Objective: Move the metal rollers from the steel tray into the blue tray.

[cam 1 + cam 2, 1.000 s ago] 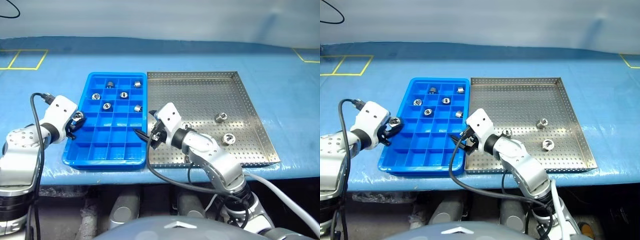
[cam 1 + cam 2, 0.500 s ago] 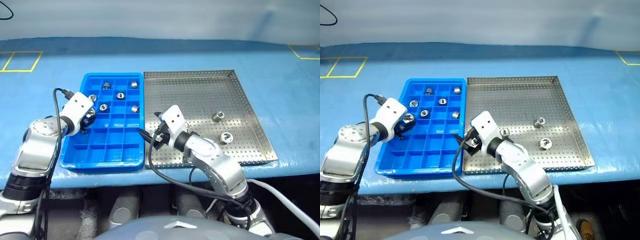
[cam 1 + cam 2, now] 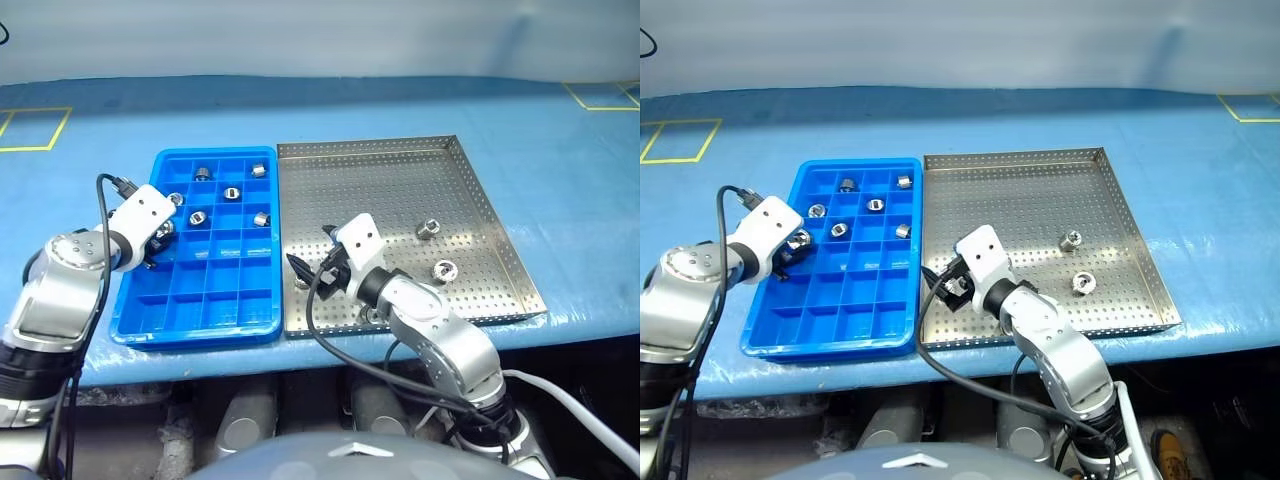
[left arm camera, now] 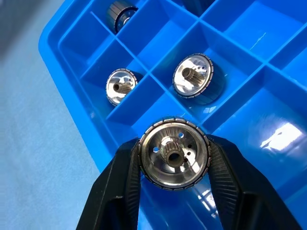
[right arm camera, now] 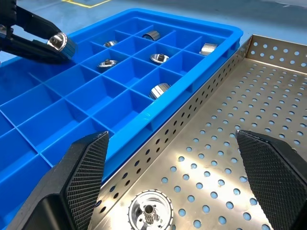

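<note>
My left gripper is shut on a metal roller, a shiny flanged ring, held just above the left column of the blue tray. Several other rollers lie in the tray's far compartments, one of them a roller in the middle column. The steel tray sits right beside it and holds two rollers at its right, one roller farther back and another roller nearer. A third roller lies just under my right gripper, which stands open and empty over the steel tray's left edge.
Both trays rest on a blue-covered table near its front edge. Yellow tape marks lie on the cover at the far left and far right. A black cable hangs from my right wrist.
The whole view has shifted. My left gripper has carried its roller from the blue tray's left rim inward over the left column. My right gripper has drifted from the blue tray's right edge to the steel tray.
</note>
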You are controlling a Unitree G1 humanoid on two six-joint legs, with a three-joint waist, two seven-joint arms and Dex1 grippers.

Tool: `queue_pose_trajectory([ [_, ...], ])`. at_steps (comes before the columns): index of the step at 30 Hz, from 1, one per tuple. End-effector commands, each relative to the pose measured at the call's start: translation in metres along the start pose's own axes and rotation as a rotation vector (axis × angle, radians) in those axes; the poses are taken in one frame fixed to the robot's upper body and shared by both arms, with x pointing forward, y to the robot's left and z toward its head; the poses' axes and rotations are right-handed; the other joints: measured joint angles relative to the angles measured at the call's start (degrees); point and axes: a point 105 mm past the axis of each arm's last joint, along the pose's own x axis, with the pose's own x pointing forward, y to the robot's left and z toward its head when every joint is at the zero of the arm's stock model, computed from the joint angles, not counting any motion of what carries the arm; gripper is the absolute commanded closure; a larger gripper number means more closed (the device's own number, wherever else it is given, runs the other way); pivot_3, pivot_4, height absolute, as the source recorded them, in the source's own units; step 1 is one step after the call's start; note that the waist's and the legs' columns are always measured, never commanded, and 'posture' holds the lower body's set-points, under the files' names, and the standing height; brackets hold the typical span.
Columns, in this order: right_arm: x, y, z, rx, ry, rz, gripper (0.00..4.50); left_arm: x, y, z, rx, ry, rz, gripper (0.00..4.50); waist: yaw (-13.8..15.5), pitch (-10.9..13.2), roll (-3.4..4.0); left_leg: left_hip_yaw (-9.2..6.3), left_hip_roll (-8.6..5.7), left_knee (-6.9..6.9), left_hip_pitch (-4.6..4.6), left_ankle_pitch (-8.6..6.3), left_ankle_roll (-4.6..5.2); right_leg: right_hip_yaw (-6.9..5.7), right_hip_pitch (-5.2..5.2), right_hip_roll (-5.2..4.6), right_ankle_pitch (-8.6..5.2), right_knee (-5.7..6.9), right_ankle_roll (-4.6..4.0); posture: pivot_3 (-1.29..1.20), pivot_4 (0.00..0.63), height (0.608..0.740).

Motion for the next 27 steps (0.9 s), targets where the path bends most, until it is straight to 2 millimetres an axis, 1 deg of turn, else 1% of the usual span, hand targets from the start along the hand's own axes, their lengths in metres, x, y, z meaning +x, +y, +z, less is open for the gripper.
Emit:
queue_pose_trajectory([
  [1,-0.002,0.004,0.015,-0.019,-0.058,0.012,0.00,-0.012,0.013,0.009,0.036,-0.024,0.052,1.76,0.1,0.0,0.00,0.00,0.00,0.00,0.00,0.00,0.00,0.00,0.00,0.00,0.00,-0.01,0.00,0.04,0.150,0.740],
  [3,-0.002,0.004,0.015,-0.020,-0.058,0.014,0.00,-0.013,0.014,0.008,0.038,-0.022,0.050,1.11,0.1,0.0,0.00,0.00,-0.01,0.00,0.00,-0.01,0.01,0.00,0.01,-0.02,0.00,-0.02,0.00,0.04,0.150,0.740],
  [6,-0.002,0.004,0.015,-0.019,-0.059,0.014,0.00,-0.016,0.014,0.013,0.018,-0.067,0.044,0.10,0.1,0.0,-0.01,0.00,-0.01,0.00,0.00,-0.01,0.01,0.00,0.01,-0.02,0.00,-0.02,0.00,0.04,0.150,0.740],
  [7,-0.002,0.004,0.015,-0.018,-0.059,0.013,0.00,-0.017,0.013,0.019,0.012,-0.095,0.035,0.03,0.1,0.0,-0.01,0.00,-0.01,0.00,0.00,-0.01,0.01,0.00,0.01,-0.02,0.00,-0.02,0.00,0.04,0.150,0.740],
  [8,-0.002,0.004,0.015,-0.017,-0.060,0.012,0.00,-0.019,0.013,0.024,0.008,-0.120,0.029,0.03,0.1,0.0,-0.01,0.00,-0.01,0.00,0.00,0.00,0.01,-0.01,0.01,-0.02,-0.01,-0.02,0.01,0.04,0.150,0.740],
  [10,-0.003,0.004,0.015,-0.016,-0.061,0.008,0.00,-0.022,0.011,0.042,-0.021,-0.213,0.014,0.03,0.2,0.0,-0.01,0.00,-0.01,0.00,0.00,0.00,0.01,-0.01,0.01,-0.02,-0.01,-0.02,0.02,0.03,0.150,0.740],
  [12,-0.005,0.002,0.016,-0.016,-0.064,-0.002,0.00,-0.026,0.002,0.070,-0.039,-0.356,-0.046,0.03,0.4,0.0,-0.05,-0.03,-0.02,0.02,0.00,0.00,0.01,-0.05,0.03,-0.05,-0.01,-0.04,0.02,0.03,0.150,0.740],
  [14,-0.008,-0.001,0.017,-0.012,-0.070,-0.021,0.00,-0.030,-0.016,0.100,-0.078,-0.504,-0.165,0.03,0.6,0.0,-0.05,-0.06,-0.04,0.06,-0.03,0.00,0.01,-0.07,0.07,-0.06,0.03,-0.06,0.02,0.03,0.150,0.740],
  [15,-0.012,-0.004,0.017,-0.011,-0.073,-0.033,0.00,-0.033,-0.029,0.114,-0.078,-0.573,-0.250,0.03,0.6,0.0,-0.07,-0.05,-0.06,0.08,-0.03,0.00,0.02,-0.06,0.09,-0.09,0.04,-0.06,0.04,0.03,0.150,0.740],
  [16,-0.015,-0.007,0.018,-0.012,-0.075,-0.045,0.00,-0.036,-0.041,0.123,-0.071,-0.618,-0.323,0.03,0.5,0.0,-0.08,-0.05,-0.06,0.10,-0.05,0.00,0.02,-0.06,0.09,-0.08,0.05,-0.07,0.05,0.02,0.150,0.740],
  [18,-0.025,-0.014,0.017,-0.019,-0.069,-0.081,0.00,-0.037,-0.059,0.133,-0.051,-0.658,-0.433,0.03,0.3,0.0,-0.07,-0.01,-0.06,0.11,-0.05,-0.01,0.02,-0.01,0.10,-0.08,0.06,-0.06,0.05,0.02,0.150,0.740],
  [20,-0.046,-0.028,0.011,-0.045,-0.035,-0.142,0.00,-0.033,-0.081,0.142,0.019,-0.657,-0.569,0.03,0.2,0.0,-0.07,0.04,-0.06,0.11,-0.03,-0.01,0.03,0.04,0.09,-0.06,0.06,-0.05,0.05,-0.01,0.150,0.740],
  [23,-0.068,-0.039,0.005,-0.082,0.019,-0.196,0.00,-0.030,-0.098,0.150,0.123,-0.641,-0.698,0.03,0.0,0.0,-0.06,0.06,-0.06,0.11,-0.04,-0.03,0.08,0.02,0.11,-0.05,0.04,-0.04,0.04,-0.04,0.150,0.740],
  [25,-0.077,-0.043,0.004,-0.095,0.042,-0.217,0.00,-0.029,-0.103,0.154,0.179,-0.632,-0.755,0.03,0.0,0.0,-0.06,0.10,-0.03,0.15,-0.06,-0.03,0.08,0.03,0.09,0.02,-0.04,-0.03,0.16,-0.05,0.150,0.740],
  [27,-0.089,-0.050,0.000,-0.098,0.067,-0.268,0.00,-0.018,-0.112,0.155,0.318,-0.549,-0.860,0.03,-1.4,0.0,-0.04,0.18,0.04,0.16,0.01,-0.03,0.08,0.11,0.11,0.07,-0.11,-0.02,0.27,-0.08,0.150,0.740],
])
